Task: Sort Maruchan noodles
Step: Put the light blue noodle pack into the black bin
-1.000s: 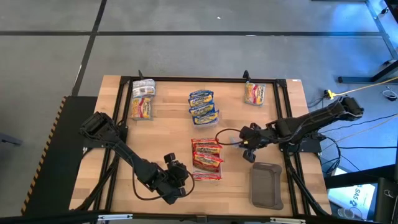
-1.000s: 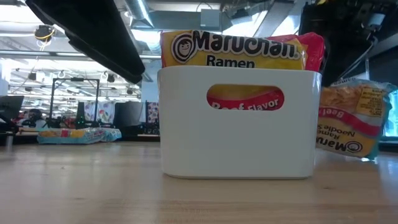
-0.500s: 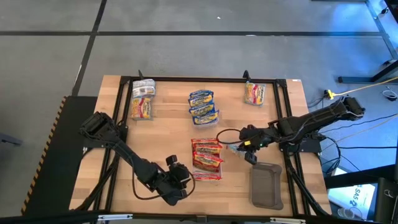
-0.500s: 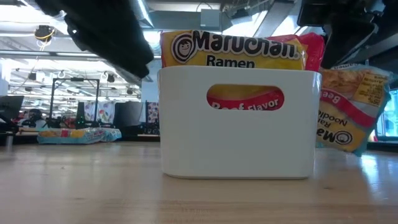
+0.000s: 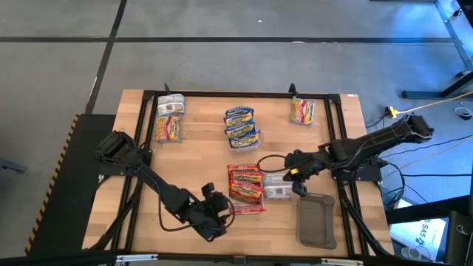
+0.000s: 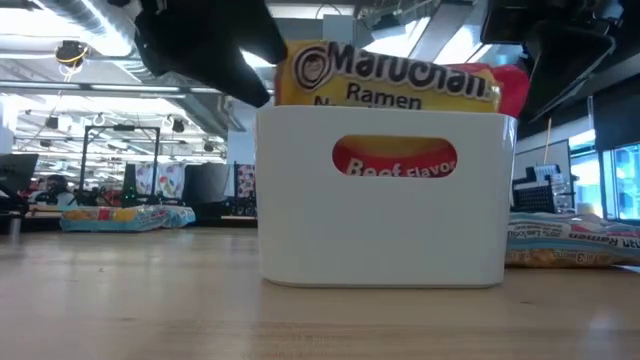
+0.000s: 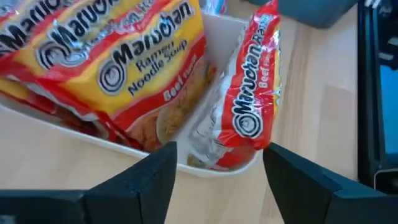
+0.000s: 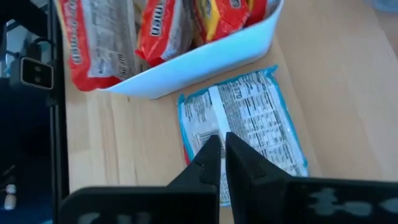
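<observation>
Mostly sorted — Maruchan noodles (image 5: 240, 125) sat grouped by colour along the bench's far edge and mid-bench, left gripper (image 7: 217, 167) part open at the white tray (image 7: 211, 167), right gripper (image 8: 222, 155) pinched together, empty, over one loose packet (image 8: 245, 134) still unsorted.

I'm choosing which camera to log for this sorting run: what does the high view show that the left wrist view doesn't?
Only the high view shows both arms, the blue packets at the table's middle, the dark grey tray, and the face-down packet lying under the shut right gripper.
Only the left wrist view shows the open left gripper fingers close to the tray rim and the "Beef" print.
Both show the red packets in the white tray.
</observation>
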Tool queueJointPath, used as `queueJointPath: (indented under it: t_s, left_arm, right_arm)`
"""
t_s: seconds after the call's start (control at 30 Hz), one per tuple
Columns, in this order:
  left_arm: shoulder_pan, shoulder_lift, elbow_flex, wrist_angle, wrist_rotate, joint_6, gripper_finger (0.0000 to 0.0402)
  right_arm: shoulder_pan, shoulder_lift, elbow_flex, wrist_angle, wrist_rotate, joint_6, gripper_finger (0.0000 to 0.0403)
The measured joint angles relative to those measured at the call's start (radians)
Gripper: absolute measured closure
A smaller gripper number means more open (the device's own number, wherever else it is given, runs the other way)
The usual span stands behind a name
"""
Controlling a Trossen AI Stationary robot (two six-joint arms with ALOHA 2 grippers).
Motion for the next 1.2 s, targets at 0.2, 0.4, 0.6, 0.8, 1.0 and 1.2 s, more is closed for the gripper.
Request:
queueJointPath:
  t_s: [0.2,0.4,0.6,0.8,1.0,1.2]
  left_arm:
    - [-0.024,0.0,0.0,-0.014,0.026,0.0,0.0169]
    - [-0.048,0.0,0.0,-0.013,0.025,0.018,0.0169]
    - [-0.086,0.0,0.0,-0.014,0.034,0.018,0.017]
    - [-0.103,0.0,0.0,-0.009,0.017,0.018,0.017]
    - [-0.103,0.0,0.0,0.0,0.016,0.018,0.017]
    - [-0.102,0.0,0.0,0.001,-0.002,0.018,0.017]
  right_arm:
    - [0.0,0.036,0.0,0.002,-0.045,0.044,0.0374]
    - [-0.014,0.134,-0.007,-0.003,0.055,0.011,0.0234]
    - [-0.072,0.263,-0.009,0.023,0.051,-0.073,0.0095]
    - [-0.127,0.376,-0.009,0.14,-0.098,-0.146,0.0032]
    - [-0.14,0.424,-0.008,0.168,-0.152,-0.178,0.0021]
    - [-0.14,0.455,-0.006,0.192,-0.24,-0.222,0.0063]
